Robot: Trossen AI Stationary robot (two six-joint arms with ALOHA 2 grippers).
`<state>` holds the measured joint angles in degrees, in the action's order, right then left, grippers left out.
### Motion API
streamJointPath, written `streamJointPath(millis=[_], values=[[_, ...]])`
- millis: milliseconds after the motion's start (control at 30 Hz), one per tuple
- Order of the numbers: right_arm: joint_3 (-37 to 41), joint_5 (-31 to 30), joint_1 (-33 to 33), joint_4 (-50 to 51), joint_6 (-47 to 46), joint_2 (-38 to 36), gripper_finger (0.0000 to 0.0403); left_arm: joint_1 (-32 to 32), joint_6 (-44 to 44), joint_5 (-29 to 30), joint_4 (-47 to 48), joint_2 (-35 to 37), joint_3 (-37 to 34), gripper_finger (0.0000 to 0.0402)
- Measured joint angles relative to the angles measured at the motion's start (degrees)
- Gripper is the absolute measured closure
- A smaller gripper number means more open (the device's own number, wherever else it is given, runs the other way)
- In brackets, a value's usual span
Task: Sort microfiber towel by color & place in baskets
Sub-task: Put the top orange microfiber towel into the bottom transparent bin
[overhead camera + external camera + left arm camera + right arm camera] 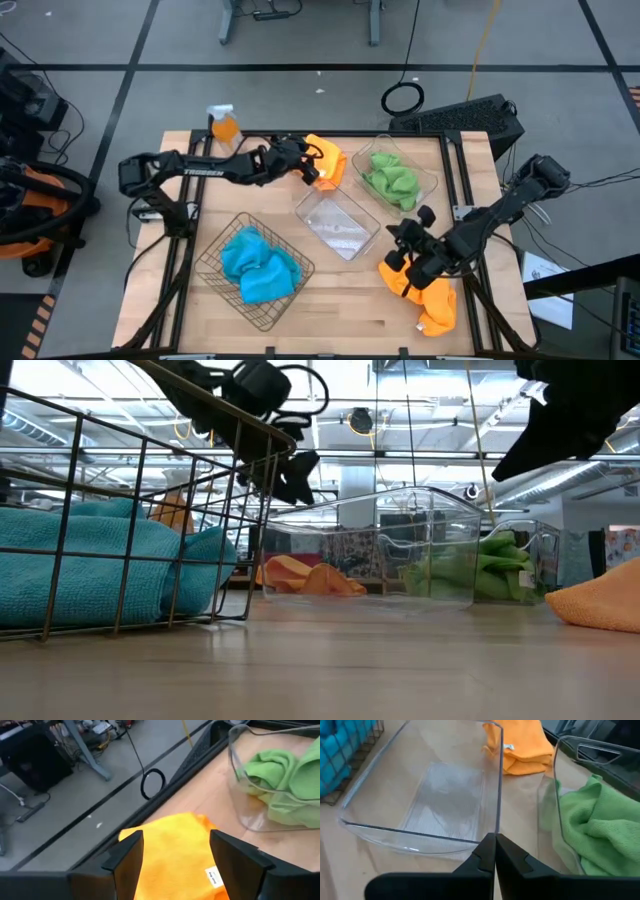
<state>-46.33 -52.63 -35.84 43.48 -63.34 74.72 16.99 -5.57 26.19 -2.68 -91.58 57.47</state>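
At upper centre, the left gripper (318, 170) hangs open over an orange towel (330, 160), while the right gripper (398, 243) sits clenched at lower right.

Wire basket (212, 262) w/ towels left, empty tub (352, 212) mid, tub w/ towels (425, 176) right-rear.

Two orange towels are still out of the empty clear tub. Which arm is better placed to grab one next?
Probably the left. The left gripper is open, its fingers on either side of the far orange towel. The right gripper is shut, facing the empty clear tub, with the near orange towel by it.
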Motion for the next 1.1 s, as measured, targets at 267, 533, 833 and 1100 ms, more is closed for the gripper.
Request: streamJointPath(millis=[267,533,833,1100], values=[[0.0,-0.1,0.3,-1.0,0.9,0.1,0.0401,0.8,-1.3,-0.6,-3.2,-5.6,0.0,0.0169],[0.0,-0.6,0.4,-3.8,1.2,0.1,0.0401,2.7,-4.6,-3.9,-3.3,-6.7,0.1,0.0169],[0.0,-1.6,0.4,-6.1,2.5,0.1,0.0401,3.5,-6.0,-4.5,1.9,-7.5,0.0,0.0143],[0.0,-1.4,0.4,-7.7,2.5,0.1,0.0401,3.7,-7.8,-4.5,1.3,-10.9,0.1,0.0093]])
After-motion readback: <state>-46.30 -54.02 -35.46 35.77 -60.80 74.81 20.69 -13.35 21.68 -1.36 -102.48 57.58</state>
